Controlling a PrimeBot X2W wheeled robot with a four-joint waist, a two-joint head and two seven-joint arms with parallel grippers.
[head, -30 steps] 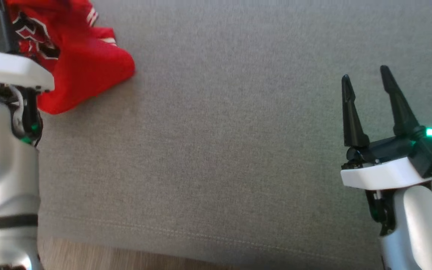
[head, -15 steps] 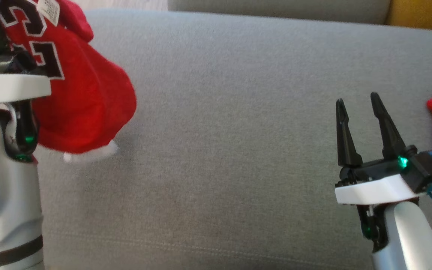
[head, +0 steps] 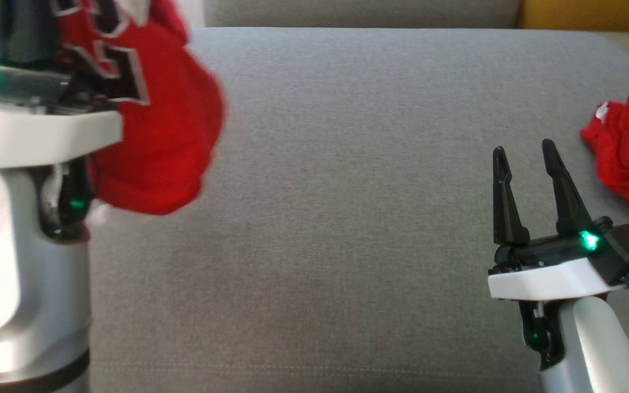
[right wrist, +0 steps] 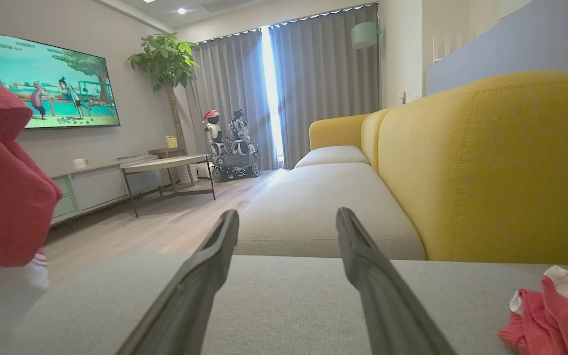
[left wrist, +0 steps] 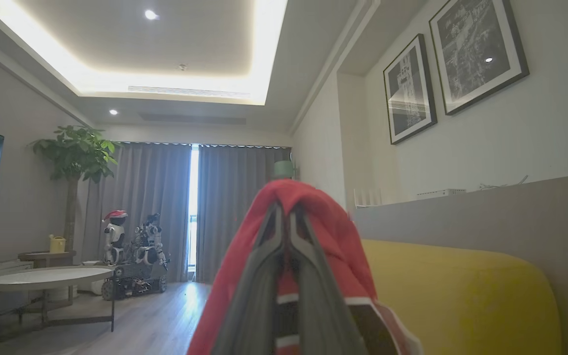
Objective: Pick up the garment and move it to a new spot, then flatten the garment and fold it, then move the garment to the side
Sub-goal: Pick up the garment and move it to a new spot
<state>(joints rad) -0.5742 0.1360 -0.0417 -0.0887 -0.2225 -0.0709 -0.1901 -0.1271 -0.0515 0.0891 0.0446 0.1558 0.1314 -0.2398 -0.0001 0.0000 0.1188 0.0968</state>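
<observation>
One red jersey (head: 167, 136) with black-and-white lettering hangs bunched from the left gripper (left wrist: 286, 212). That gripper's two fingers are pinched together on a fold of the cloth, which drapes down both sides of them. The jersey is at the left end of the grey sofa seat (head: 347, 191) and mostly lifted; whether its white-trimmed hem touches the cushion I cannot tell. The right gripper (head: 524, 147) hovers low over the right part of the seat, fingers spread apart and holding nothing. To its right a second red cloth (head: 628, 153) lies crumpled on the seat, and a yellow backrest (right wrist: 486, 162) rises behind. By my reading the task is in its first stage. The pick-up looks done and the carry to a new spot is the step in hand. Setting down, flattening, folding and moving aside all remain.
</observation>
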